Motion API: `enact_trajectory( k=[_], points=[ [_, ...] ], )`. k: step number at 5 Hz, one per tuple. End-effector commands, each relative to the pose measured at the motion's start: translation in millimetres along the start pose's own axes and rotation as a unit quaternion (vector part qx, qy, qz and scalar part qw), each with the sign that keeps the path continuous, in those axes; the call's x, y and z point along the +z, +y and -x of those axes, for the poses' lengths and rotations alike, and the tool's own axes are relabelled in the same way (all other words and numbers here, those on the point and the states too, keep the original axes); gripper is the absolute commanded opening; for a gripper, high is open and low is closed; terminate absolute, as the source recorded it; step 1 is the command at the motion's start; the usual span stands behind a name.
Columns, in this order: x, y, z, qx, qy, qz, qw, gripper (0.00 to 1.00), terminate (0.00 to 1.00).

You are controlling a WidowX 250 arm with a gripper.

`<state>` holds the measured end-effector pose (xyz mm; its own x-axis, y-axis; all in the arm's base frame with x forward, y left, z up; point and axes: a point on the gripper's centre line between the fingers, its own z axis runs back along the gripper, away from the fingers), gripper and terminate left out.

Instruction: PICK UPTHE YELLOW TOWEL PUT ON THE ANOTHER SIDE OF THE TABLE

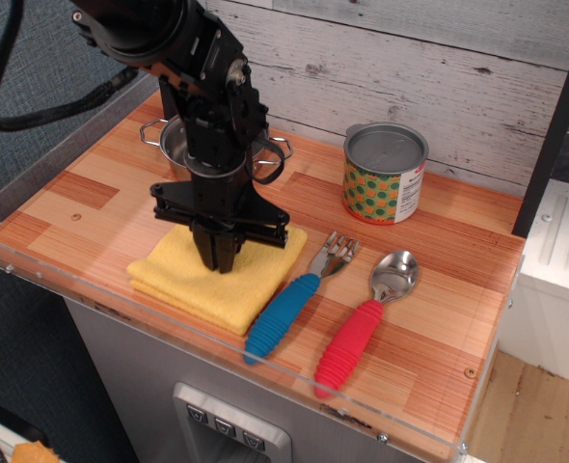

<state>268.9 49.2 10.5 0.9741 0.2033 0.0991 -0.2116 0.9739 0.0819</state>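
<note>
The yellow towel [180,283] lies folded on the striped wood table [439,280], near the front edge, left of centre. Its right edge is close to the blue-handled fork [294,299]. My black gripper [217,260] points straight down onto the middle of the towel. Its fingers are close together and press down on the cloth. The arm hides the towel's back part.
A steel pot [174,147] stands behind the arm at the back left, partly hidden. A patterned can [385,174] stands at the back right. A red-handled spoon [362,323] lies next to the fork. A clear acrylic rim [34,275] runs along the table's front and left edges.
</note>
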Motion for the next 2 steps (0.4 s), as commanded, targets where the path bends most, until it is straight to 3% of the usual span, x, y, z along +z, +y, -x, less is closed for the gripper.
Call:
enact_trajectory(
  k=[1,2],
  points=[
    [21.1,6.5,-2.3,-0.011,-0.025,-0.012,0.9995,0.0,0.0],
    [25.7,7.8,-6.8,-0.008,-0.029,-0.004,0.9995,1.0,0.0]
  ],
)
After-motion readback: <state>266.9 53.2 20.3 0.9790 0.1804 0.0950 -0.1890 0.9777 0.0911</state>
